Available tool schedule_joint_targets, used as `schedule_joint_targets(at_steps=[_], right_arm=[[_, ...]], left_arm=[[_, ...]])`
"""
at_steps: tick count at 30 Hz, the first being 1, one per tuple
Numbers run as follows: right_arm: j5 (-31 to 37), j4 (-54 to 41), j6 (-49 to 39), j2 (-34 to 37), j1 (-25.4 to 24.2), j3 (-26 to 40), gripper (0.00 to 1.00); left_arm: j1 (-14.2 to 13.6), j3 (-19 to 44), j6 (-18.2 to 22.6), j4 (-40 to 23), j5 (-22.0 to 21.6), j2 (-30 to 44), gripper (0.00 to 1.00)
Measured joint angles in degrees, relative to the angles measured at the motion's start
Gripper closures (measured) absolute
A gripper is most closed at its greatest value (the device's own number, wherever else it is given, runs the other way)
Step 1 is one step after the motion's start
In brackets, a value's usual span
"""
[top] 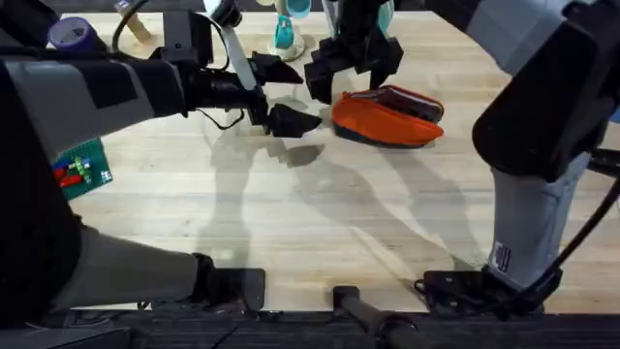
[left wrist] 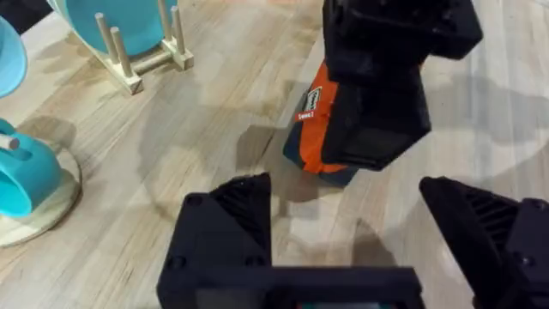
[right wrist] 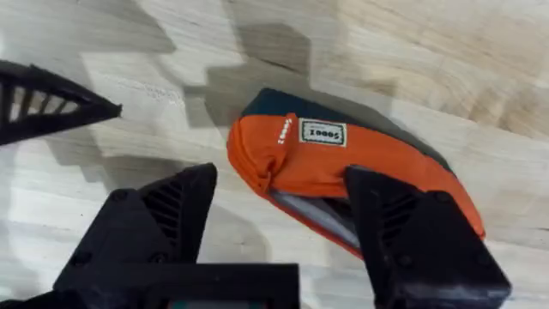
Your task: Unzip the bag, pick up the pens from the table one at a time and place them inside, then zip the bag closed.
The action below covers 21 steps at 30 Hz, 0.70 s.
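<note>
Matt orange cloth bag (right wrist: 343, 167) with a sewn fabric label, pale wooden table (top: 320, 223) with smooth plank grain, matt black plastic fingers (right wrist: 412, 232)

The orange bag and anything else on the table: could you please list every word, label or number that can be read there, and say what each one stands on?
White tag on the end of the bag: it carries dark print, too blurred to read.
Orange fabric beside that tag: a short line of small light print, also unreadable.
White sticker low on the right arm: dark marks, too small to read.
Nothing else shows readable text.
</note>
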Motion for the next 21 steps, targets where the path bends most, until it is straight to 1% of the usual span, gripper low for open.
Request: schedule_joint_targets(at_steps=[4,7,11,14,17,19,21], right_arm=[[0.0,-0.1,0.0,0.4,0.0,0.0,0.148],[0.2,-0.2,0.0,0.7,0.0,0.0,0.2],[0.5,-0.3,-0.2,1.1,0.1,0.0,0.305],[0.6,-0.2,-0.2,1.1,0.1,0.0,0.423],[0.6,-0.2,-0.2,1.1,0.2,0.0,0.496],[0.5,-0.2,-0.2,1.1,0.2,0.0,0.525],[0.5,-0.2,-0.2,1.1,0.3,0.0,0.521]], left_arm=[[0.0,0.0,0.0,0.0,0.0,0.0,0.006],[0.0,0.0,0.0,0.0,0.0,0.0,0.006],[0.0,0.0,0.0,0.0,0.0,0.0,0.006],[0.0,0.0,0.0,0.0,0.0,0.0,0.006],[0.0,0.0,0.0,0.0,0.0,0.0,0.006],[0.0,0.0,0.0,0.0,0.0,0.0,0.006],[0.0,0.0,0.0,0.1,0.0,0.0,0.005]])
